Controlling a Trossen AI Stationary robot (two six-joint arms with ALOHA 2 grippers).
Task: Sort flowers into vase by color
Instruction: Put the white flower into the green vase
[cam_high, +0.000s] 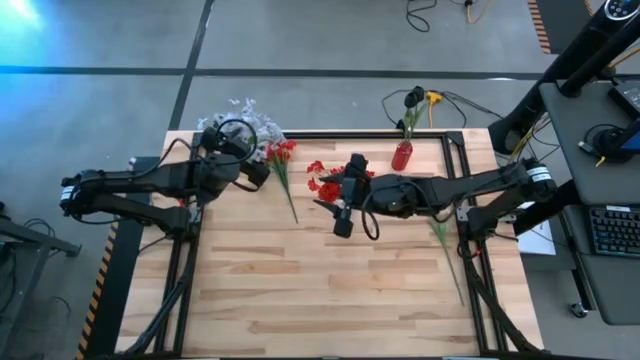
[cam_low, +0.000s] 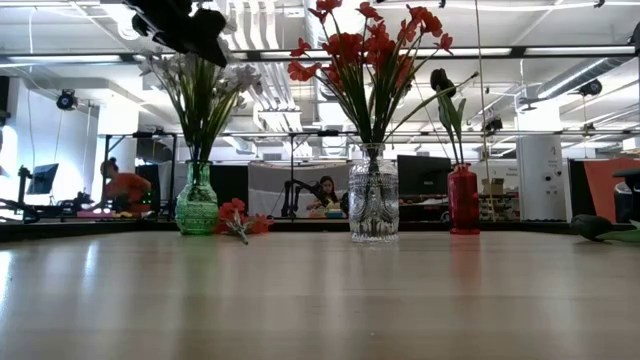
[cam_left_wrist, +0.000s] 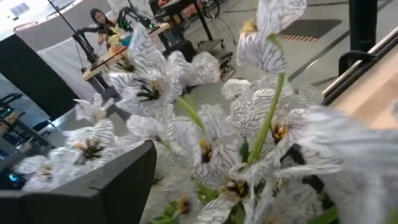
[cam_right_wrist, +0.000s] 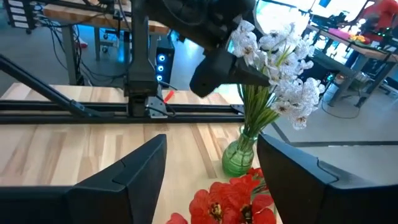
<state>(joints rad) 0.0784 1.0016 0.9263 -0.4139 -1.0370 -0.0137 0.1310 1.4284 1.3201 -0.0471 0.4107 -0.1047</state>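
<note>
High view: a pale wooden table (cam_high: 330, 290) in a black frame stands on grey floor, with a desk and keyboard (cam_high: 612, 230) at 3 o'clock. Low view shows an open workshop behind, with seated people at benches. Three vases stand along the far edge: a green vase (cam_low: 197, 212) with white flowers (cam_low: 205, 85), a clear glass vase (cam_low: 374, 205) with red flowers (cam_low: 368, 50), and a red vase (cam_low: 462, 200) with one dark flower (cam_low: 443, 82). A loose red spray (cam_high: 281, 160) lies on the table at 5 o'clock of the green vase. The left gripper (cam_high: 232, 137) hangs over the white flowers, fingers spread, holding nothing. The right gripper (cam_right_wrist: 211, 168) hangs just above the red flowers, fingers spread apart, empty.
</note>
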